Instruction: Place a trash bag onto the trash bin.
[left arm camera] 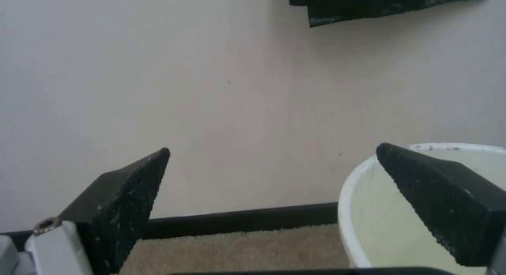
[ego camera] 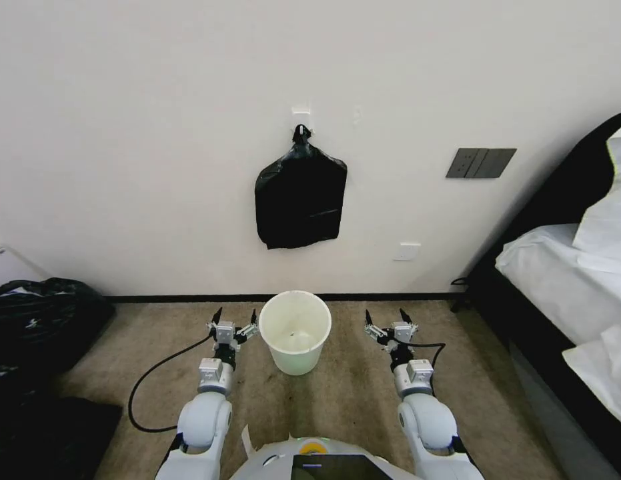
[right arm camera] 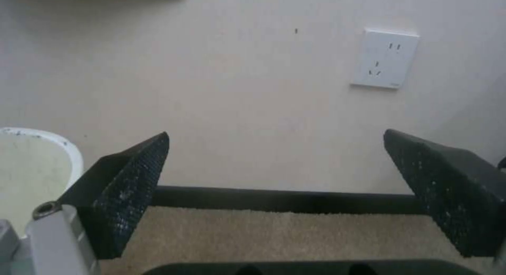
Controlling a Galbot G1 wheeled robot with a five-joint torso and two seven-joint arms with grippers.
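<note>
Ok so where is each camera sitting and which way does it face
Head view: on the robot's head, looking down at the bin, the hanging black bag and wall; both arms show, left gripper and right gripper flanking the bin.
Left wrist view: faces the wall past its open fingers; bin rim beside.
Right wrist view: faces the wall and socket past open fingers.
Shared: bin, wall, carpet.

The left gripper (left arm camera: 271,164) has its two black textured fingers (left arm camera: 124,204) spread wide, nothing between them. At four o'clock, partly behind one finger, stands the cream-white trash bin (left arm camera: 350,211) on beige carpet (left arm camera: 237,251). At one o'clock, the lower edge of a black bag (left arm camera: 379,2) hangs against the wall (left arm camera: 211,89), above a dark baseboard (left arm camera: 242,221).
</note>
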